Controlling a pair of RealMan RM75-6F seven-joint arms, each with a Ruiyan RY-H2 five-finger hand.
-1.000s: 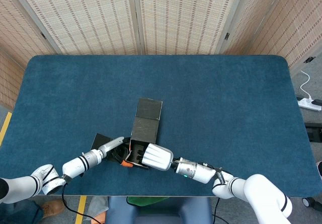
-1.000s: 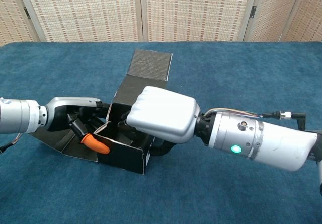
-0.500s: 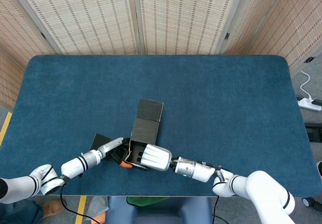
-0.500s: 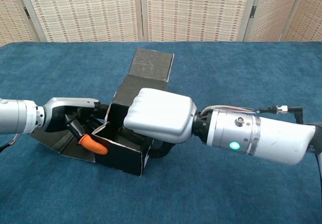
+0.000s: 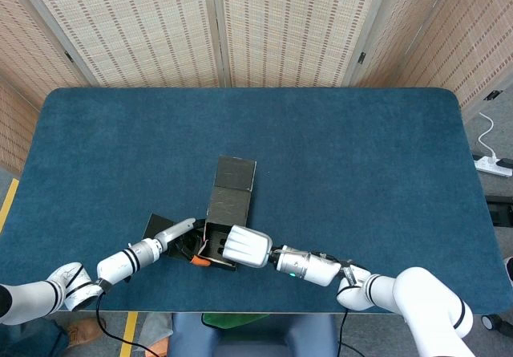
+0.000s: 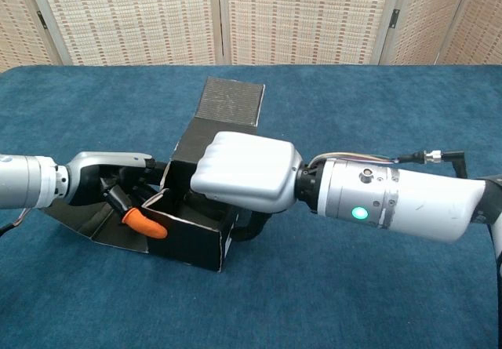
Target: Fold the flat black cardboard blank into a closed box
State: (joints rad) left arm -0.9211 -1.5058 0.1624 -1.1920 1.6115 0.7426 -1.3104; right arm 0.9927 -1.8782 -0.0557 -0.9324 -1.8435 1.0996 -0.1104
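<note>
Because it is only thin cardboard, the black cardboard blank is probably light and fairly stiff on its panels but weak at the creases, so it is better to press on the flat walls and flaps near the fold lines than to squeeze hard. It sits half-formed in the lower left-centre of both views, on the blue table, with its lid panel lying flat behind. The left hand holds the left side flap, an orange fingertip lying over the box edge. The right hand covers the open top with its fingers reaching down inside; whether they grip a wall cannot be told.
</note>
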